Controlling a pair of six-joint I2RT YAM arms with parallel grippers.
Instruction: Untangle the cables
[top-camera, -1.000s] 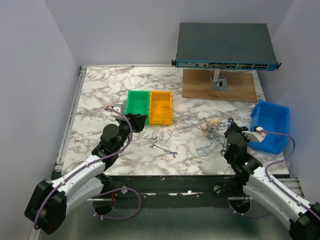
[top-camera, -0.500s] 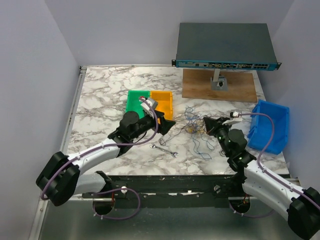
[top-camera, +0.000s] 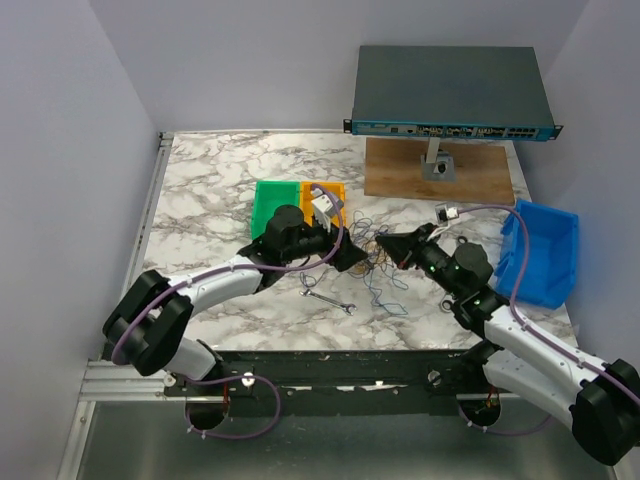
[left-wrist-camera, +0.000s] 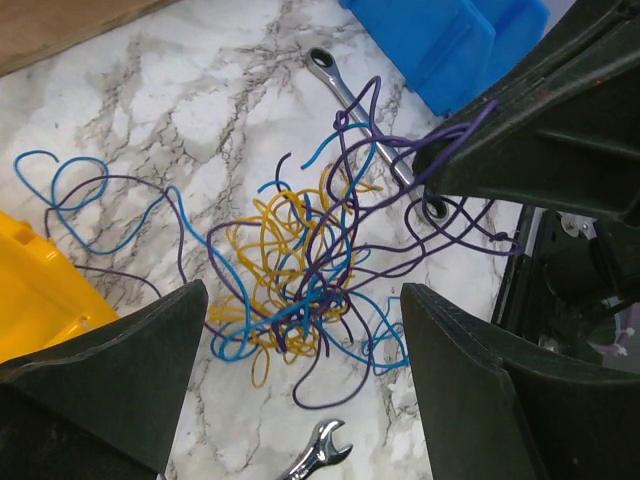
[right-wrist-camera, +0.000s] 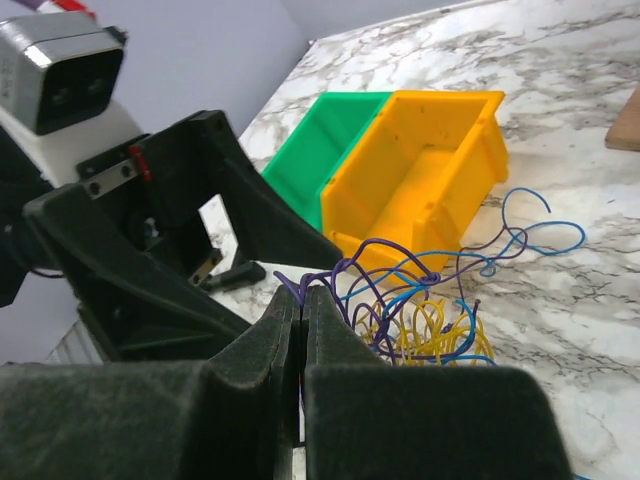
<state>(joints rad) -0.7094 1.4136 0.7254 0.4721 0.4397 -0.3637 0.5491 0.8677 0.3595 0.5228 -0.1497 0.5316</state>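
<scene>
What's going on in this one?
Two robot arms are working on a tangle of thin blue, purple and yellow cables on the marble table. The right gripper is shut, pinching purple strands at the edge of the bunch. The left gripper is open and faces the tangle, gripping nothing. The cables are knotted together, and none has been separated yet. A small wrench lies close by.

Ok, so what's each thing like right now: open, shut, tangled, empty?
cables: tangled, purple strands pinched
left gripper: open, holding nothing
right gripper: shut on cables
orange bin: empty
green bin: empty where visible
blue bin: empty
</scene>
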